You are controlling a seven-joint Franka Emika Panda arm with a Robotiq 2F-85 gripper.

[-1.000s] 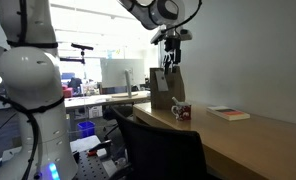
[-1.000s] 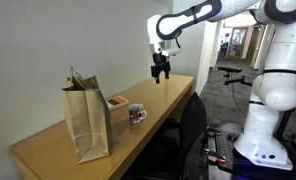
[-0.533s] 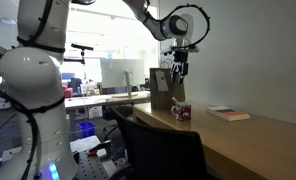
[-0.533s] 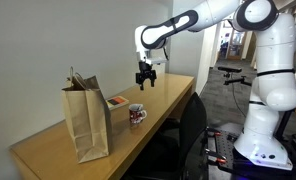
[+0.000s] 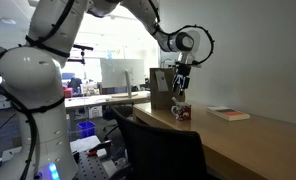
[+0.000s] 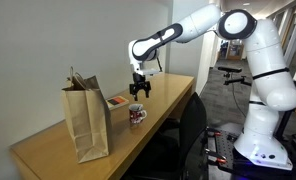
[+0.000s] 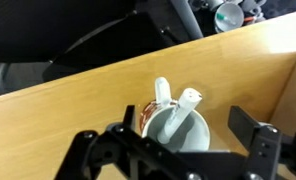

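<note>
gripper [image 6: 138, 95] wide open, empty, just above mug [image 6: 136, 115] | mug mid-counter, near bag [image 6: 86, 120] | risk: off-centre finger could catch rim, tip mug toward front edge

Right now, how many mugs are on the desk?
1: the mug stands under the open gripper, near the paper bag; the bag could hide another.

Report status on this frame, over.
Claw open, above mug, not touching. Mug upright on desk. Paper bag nearby, not in the way.
</note>
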